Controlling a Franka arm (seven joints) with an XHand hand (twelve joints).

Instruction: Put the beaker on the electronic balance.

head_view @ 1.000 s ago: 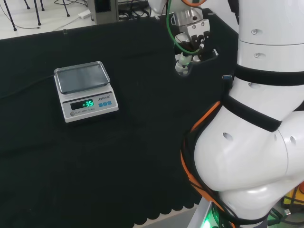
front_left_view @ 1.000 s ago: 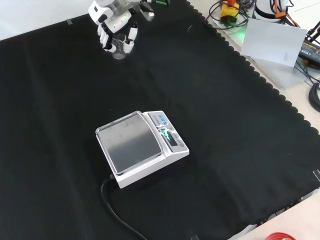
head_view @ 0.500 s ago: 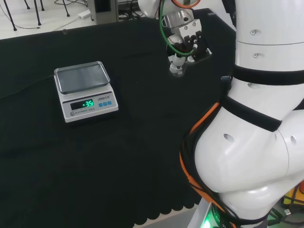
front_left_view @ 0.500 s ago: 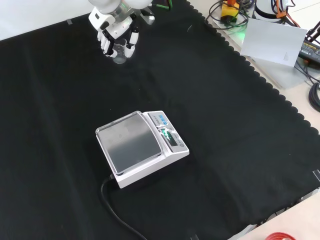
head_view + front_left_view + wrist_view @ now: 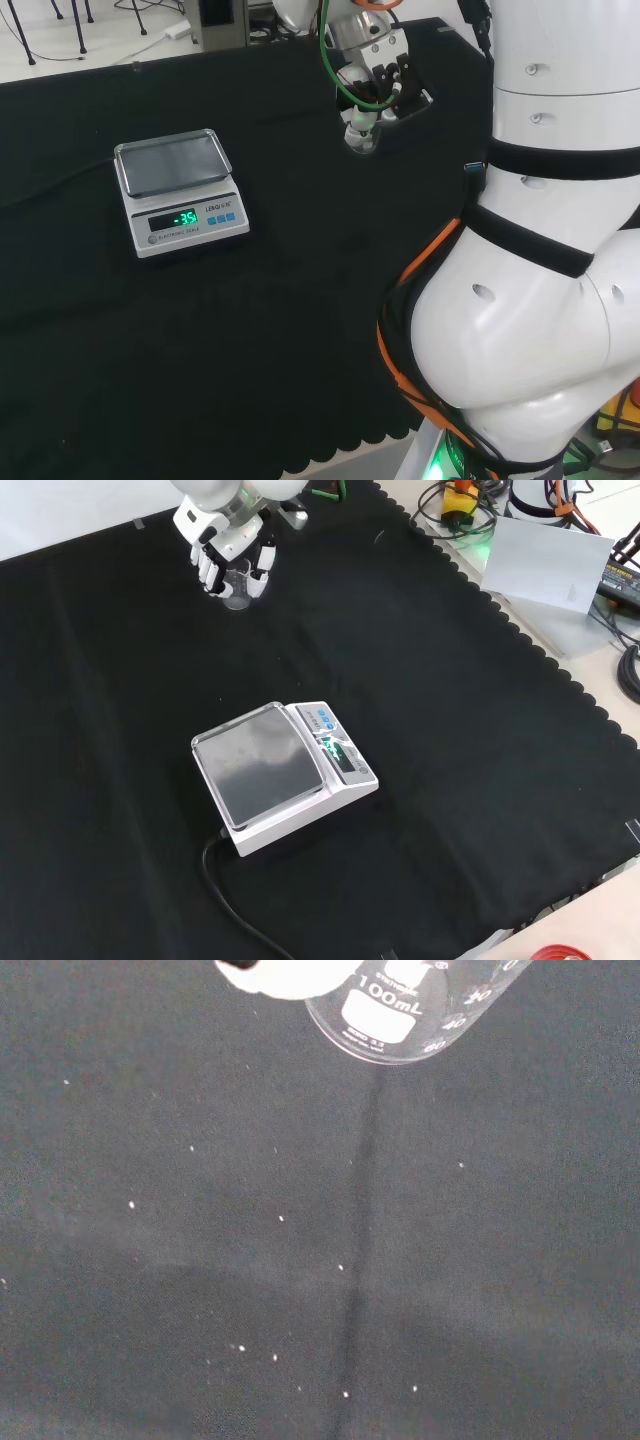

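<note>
Since 1 s ago, hand [image 5: 232, 548], fingers curled round beaker [image 5: 237, 584], travels toward balance [image 5: 262, 772]; clear glass risks slipping en route.

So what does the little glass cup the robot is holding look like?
It's a small beaker of clear glass, round, with white measuring marks printed on its side. It looks empty. The robot hand has its fingers curled around it and holds it upright above the black cloth, at the far side in the front view. It is apart from the balance, which has nothing on its pan.
</note>
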